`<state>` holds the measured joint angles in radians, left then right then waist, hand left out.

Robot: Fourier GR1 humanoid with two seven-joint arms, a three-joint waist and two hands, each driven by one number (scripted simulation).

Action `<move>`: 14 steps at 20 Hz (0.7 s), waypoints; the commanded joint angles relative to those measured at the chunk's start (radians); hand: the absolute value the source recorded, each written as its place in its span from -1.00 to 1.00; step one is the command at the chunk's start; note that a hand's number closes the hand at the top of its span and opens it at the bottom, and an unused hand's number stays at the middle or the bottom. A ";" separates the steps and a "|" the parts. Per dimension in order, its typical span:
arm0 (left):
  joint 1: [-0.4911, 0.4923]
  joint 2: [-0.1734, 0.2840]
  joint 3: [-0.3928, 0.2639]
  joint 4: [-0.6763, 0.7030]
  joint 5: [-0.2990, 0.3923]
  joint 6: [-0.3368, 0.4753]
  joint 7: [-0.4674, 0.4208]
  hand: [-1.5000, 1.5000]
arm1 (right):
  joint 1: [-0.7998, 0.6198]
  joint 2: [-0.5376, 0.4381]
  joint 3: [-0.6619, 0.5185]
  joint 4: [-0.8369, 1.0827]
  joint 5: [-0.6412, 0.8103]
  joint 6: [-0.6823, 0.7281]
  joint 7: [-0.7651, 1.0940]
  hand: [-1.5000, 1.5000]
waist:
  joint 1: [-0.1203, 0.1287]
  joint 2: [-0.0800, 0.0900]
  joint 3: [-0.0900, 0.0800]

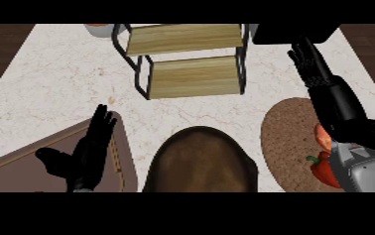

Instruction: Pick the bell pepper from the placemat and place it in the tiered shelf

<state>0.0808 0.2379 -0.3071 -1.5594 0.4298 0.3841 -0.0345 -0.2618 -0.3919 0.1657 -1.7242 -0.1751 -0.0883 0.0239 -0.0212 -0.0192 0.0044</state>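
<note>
The red bell pepper (322, 170) with a green stem lies at the right edge of the round brown placemat (285, 140), and my right forearm hides part of it. A red-orange patch (322, 136) shows just above it beside the arm; I cannot tell whether it belongs to the pepper. My right hand (311, 63) is open with straight fingers, reaching well beyond the pepper toward the far right of the counter and holding nothing. The tiered shelf (192, 75), a black frame with two wooden boards, stands at the far centre. My left hand (92, 147) rests open at the lower left, fingers up.
A black object (289, 33) sits at the far right just beyond my right fingertips. A small white and orange item (99, 29) stands left of the shelf. A brown board (121, 169) lies under my left hand. A dark brown rounded shape (199, 162) fills the near centre.
</note>
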 commanded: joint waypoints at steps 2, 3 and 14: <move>-0.049 0.063 0.031 -0.043 -0.055 0.014 -0.001 0.00 | 0.002 -0.050 0.041 0.008 -0.112 0.233 -0.053 1.00 | 0.032 0.019 -0.003; -0.091 0.083 0.052 -0.020 -0.078 0.033 0.002 0.00 | 0.033 -0.067 0.099 -0.029 -0.152 0.330 -0.061 1.00 | 0.022 0.019 -0.001; -0.178 0.206 0.114 -0.067 -0.127 0.032 0.092 0.00 | 0.066 -0.346 -0.029 0.240 -0.530 1.015 -0.240 -1.00 | 0.031 0.025 -0.002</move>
<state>-0.0802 0.4244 -0.2096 -1.6259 0.3043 0.4207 0.0315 -0.1816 -0.6318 0.1980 -1.5635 -0.5813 0.6776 -0.1461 0.0084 0.0049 0.0039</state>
